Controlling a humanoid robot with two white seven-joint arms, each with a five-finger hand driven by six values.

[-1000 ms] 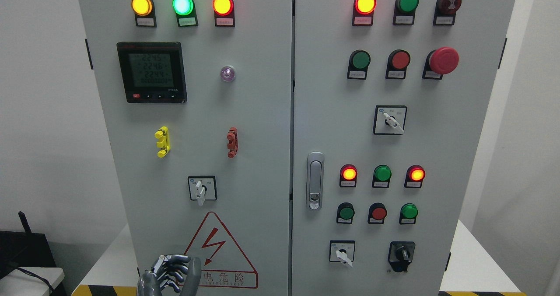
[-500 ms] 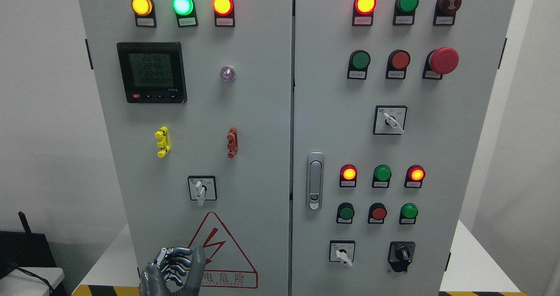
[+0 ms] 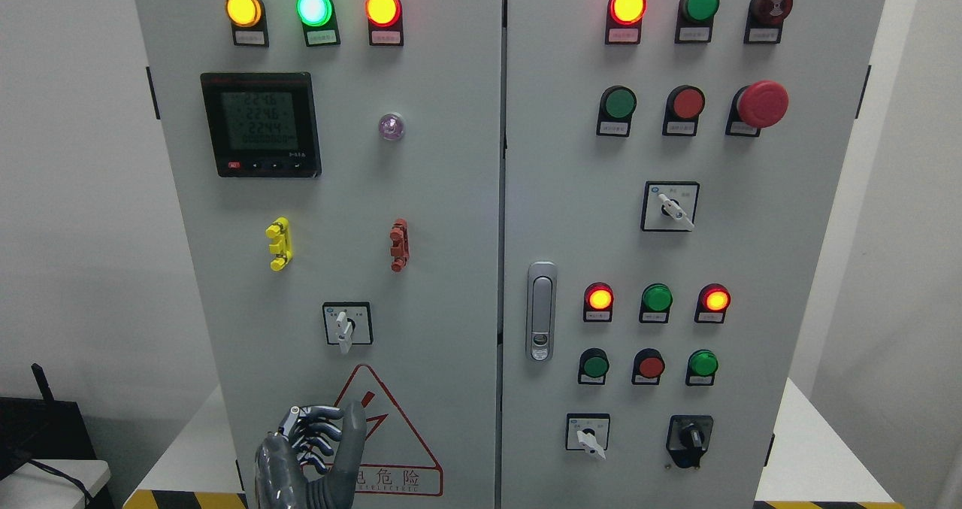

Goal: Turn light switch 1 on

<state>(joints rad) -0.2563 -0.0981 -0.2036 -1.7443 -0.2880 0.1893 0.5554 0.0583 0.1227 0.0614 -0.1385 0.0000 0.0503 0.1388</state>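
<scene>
My left hand (image 3: 331, 430) rises from the bottom edge in front of the left cabinet door (image 3: 451, 216), over the red-bordered warning triangle (image 3: 391, 449). Its fingers (image 3: 312, 426) are half bent, the thumb points up, and nothing is held. Straight above it, roughly a hand's height away, sits a white rotary selector switch (image 3: 347, 325) on a black-framed plate, lever pointing down. Similar selectors sit on the right door: one in the middle (image 3: 670, 207), one low down (image 3: 588, 434), and a black knob (image 3: 689, 440). The right hand does not show.
Lit lamps run along the top of the left door: yellow (image 3: 244, 9), green (image 3: 314, 7), red (image 3: 382, 7). A digital meter (image 3: 261, 124), yellow (image 3: 279, 243) and red (image 3: 399, 244) clips, a door handle (image 3: 541, 311) and a red mushroom stop button (image 3: 762, 104) also stick out.
My left hand has risen and shifted right along the left door, its thumb now over the warning triangle's left edge. The switches and lamps are unchanged.
</scene>
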